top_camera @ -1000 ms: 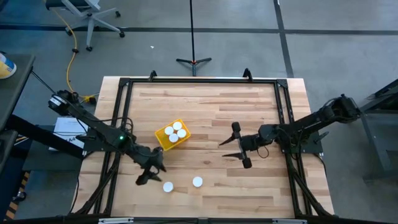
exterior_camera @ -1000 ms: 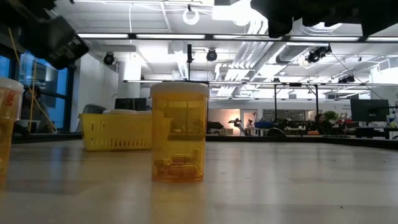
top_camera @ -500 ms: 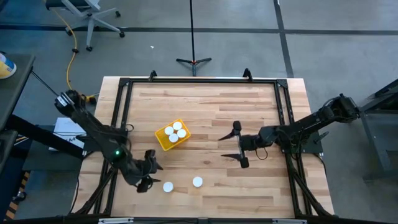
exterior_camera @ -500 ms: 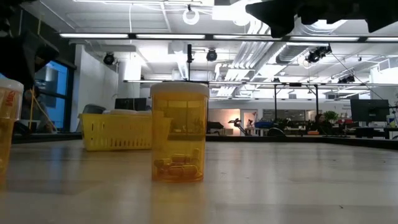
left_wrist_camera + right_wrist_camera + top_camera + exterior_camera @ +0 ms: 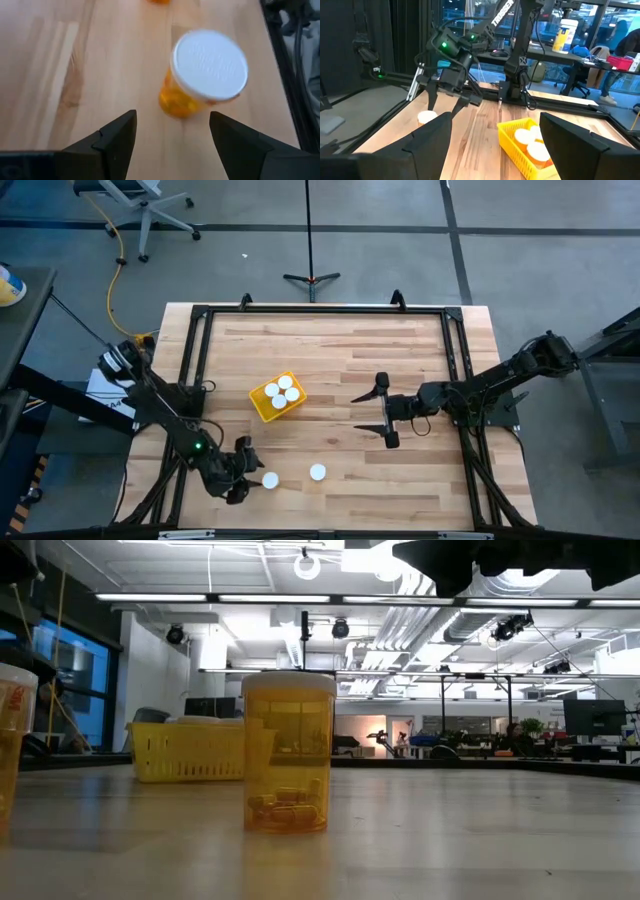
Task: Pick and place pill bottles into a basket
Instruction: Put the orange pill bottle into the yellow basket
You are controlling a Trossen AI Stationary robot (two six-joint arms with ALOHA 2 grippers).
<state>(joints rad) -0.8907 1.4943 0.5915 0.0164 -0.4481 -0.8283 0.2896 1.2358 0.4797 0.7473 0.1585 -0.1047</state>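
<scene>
We see the yellow basket [image 5: 276, 397] left of the table's centre, holding what look like four white-capped pill bottles [image 5: 282, 389], though their caps crowd together. At its five o'clock two more bottles stand on the wood: one [image 5: 317, 472] alone, the other [image 5: 270, 480] just beside the left gripper [image 5: 244, 471], whose fingers are spread wide and empty. At the basket's three o'clock the right gripper [image 5: 382, 411] hovers, jaws wide, empty.

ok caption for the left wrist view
Open left tool just short of a white-capped bottle standing on the table.
</scene>
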